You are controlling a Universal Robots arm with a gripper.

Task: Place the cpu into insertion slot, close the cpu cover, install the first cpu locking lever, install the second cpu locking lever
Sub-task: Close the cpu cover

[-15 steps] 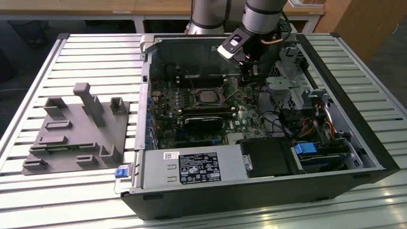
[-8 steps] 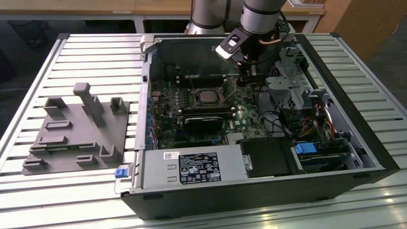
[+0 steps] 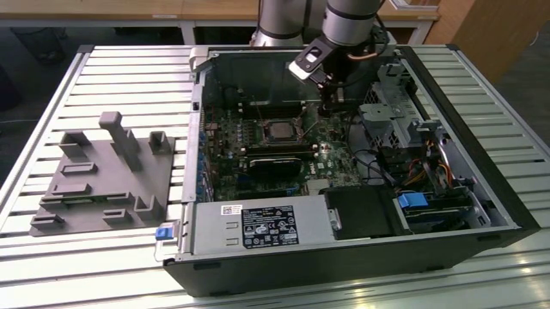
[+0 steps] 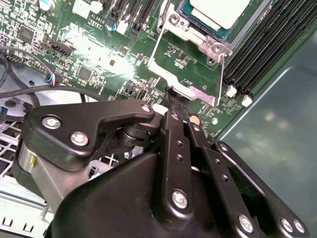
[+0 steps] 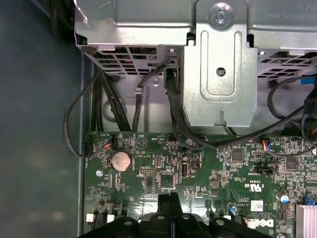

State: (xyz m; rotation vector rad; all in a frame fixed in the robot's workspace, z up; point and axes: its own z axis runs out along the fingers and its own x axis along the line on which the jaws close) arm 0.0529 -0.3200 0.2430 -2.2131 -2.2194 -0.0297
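You have the cpu [image 4: 218, 11] seated, the cpu cover [image 4: 190, 87] open. The pincer [image 4: 177, 99] is closed tight at its lip, holding nothing; swing it over steadily

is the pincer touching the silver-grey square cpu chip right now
Apart. In the second wrist view the black pincer ends by the thin metal cover frame, whose window separates it from the silver-grey square cpu chip.

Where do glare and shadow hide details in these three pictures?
Second wrist view: white glare washes out part of the motherboard. Exterior view: the table slats shine brightly, while the case is dim inside. First wrist view: the metal bracket is bright; the case panel beside the motherboard lies dark.
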